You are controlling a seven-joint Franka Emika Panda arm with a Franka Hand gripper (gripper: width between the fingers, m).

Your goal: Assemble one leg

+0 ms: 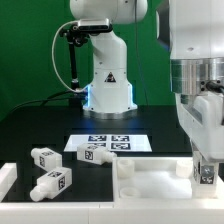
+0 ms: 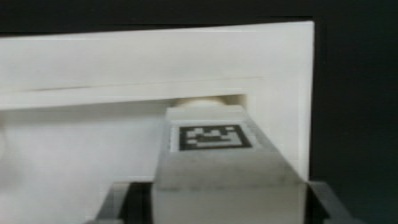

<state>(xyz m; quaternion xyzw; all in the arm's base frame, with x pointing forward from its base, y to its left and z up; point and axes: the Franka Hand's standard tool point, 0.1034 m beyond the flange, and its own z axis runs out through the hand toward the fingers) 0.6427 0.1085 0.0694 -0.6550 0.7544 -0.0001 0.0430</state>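
Holding a tagged leg (image 2: pixel 217 160) between its fingers, the hand (image 2: pixel 221 192) presents the part's far end against the white tabletop panel (image 2: pixel 160 95) in the wrist view; the tag faces the camera and the leg's rounded tip (image 2: pixel 208 101) sits at a step in the panel, looking like the mouth of a corner socket, though blur hides whether it is seated. In the exterior view the hand (image 1: pixel 207 170) is low at that view's right, nearest the camera, over the white tabletop (image 1: pixel 150 175) on the black bench (image 1: pixel 40 125); the leg itself is visible there. Judgement: the step in hand is insertion and screwing of this leg. To do it well, keep the leg square to the panel face, centre the tip on the hole before pressing, apply light axial pressure while turning, and regrip without letting the leg tilt. Three spare legs lie in the exterior view's left half, one closer (image 1: pixel 52 183), one just behind (image 1: pixel 44 157) and one a little to the right, untouched. Farther back, the marker board (image 1: pixel 108 144) lies flat, then the arm's base (image 1: pixel 108 85) before the green backdrop.
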